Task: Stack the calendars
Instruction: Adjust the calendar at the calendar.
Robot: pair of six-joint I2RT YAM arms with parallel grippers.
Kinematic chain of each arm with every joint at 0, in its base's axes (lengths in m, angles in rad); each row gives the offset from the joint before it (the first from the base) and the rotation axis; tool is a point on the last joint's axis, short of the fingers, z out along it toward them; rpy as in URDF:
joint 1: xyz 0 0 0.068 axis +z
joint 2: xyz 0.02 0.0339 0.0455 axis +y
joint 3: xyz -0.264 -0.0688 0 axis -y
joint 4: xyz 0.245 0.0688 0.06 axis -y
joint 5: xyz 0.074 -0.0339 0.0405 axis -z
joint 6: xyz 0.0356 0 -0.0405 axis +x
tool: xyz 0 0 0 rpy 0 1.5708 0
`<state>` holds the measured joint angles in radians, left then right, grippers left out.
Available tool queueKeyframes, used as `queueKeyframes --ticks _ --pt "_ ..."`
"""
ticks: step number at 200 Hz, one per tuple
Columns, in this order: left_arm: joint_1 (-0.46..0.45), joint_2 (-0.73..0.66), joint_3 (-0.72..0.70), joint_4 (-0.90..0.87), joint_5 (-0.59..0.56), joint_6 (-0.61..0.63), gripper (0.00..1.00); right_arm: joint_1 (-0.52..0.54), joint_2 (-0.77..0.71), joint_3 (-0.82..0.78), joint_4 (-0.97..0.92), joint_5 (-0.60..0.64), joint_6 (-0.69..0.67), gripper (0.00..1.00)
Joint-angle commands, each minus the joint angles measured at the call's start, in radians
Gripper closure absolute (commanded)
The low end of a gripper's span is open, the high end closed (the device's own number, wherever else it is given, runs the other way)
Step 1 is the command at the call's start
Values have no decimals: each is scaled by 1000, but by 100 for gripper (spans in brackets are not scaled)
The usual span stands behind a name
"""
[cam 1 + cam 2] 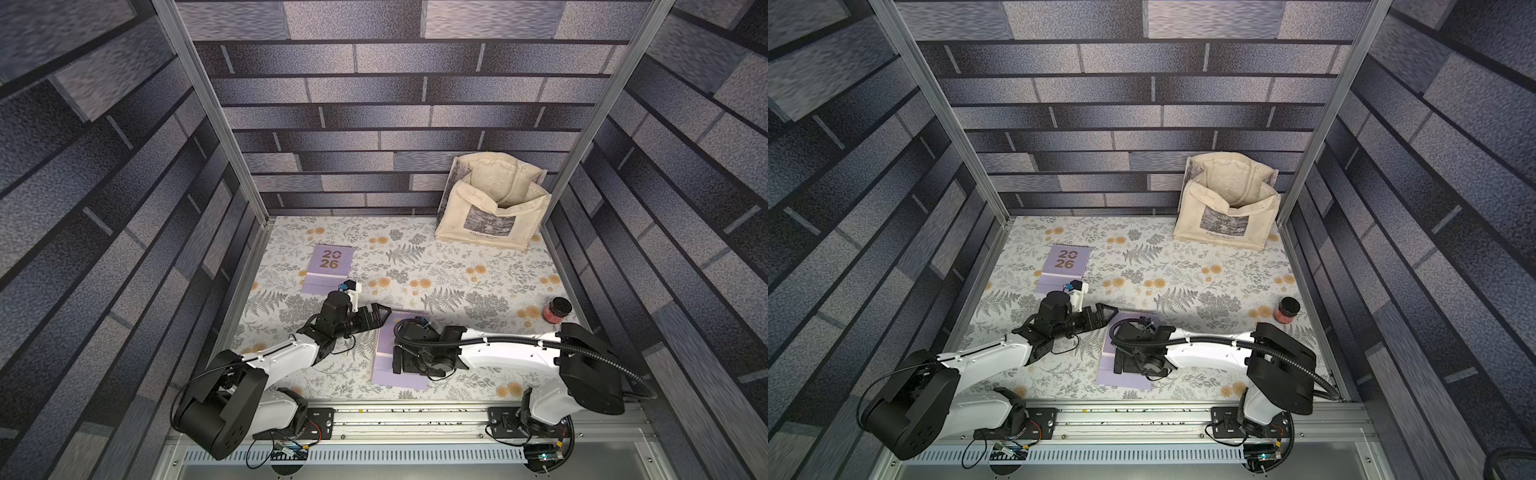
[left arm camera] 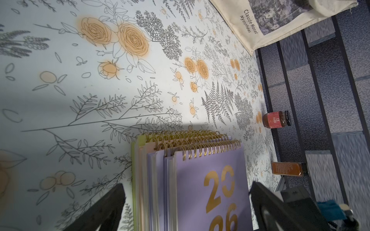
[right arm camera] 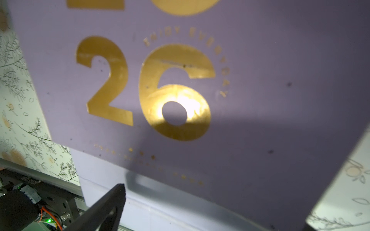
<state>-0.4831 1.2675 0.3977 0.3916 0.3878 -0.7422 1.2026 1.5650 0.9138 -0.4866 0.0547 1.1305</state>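
A single lavender calendar (image 1: 330, 268) (image 1: 1064, 266) with a gold "2026" lies flat at the far left of the floral table. Near the front centre is a stack of calendars (image 1: 384, 370) (image 1: 1106, 370). The left wrist view shows the stack (image 2: 200, 166) with a yellow-green one at the bottom, a peach one above it and lavender ones on top. My left gripper (image 1: 380, 316) (image 2: 186, 202) is open at the stack's spiral end, a finger on either side, not touching. My right gripper (image 1: 399, 359) hovers open over the top lavender cover (image 3: 260, 80). Only one of its fingers (image 3: 108, 206) shows.
A cream tote bag (image 1: 494, 216) (image 2: 250, 24) stands in the far right corner. A small red jar (image 1: 557, 309) (image 2: 277, 120) stands by the right wall, and an amber bottle (image 2: 288, 169) stands nearer along that wall. Brick-pattern walls close in three sides.
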Motion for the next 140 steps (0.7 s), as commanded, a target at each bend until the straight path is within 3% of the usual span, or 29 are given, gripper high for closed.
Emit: queueKeyframes --ticks 1,70,140 --pt "-5 -11 -4 -8 -9 -4 0 12 -18 6 -29 33 37 0" --pt "3 8 39 -25 -7 15 0 -89 -154 -80 -32 52 -21 0" --pt "52 89 121 -7 46 25 0 -221 -184 -36 -80 53 -170 0"
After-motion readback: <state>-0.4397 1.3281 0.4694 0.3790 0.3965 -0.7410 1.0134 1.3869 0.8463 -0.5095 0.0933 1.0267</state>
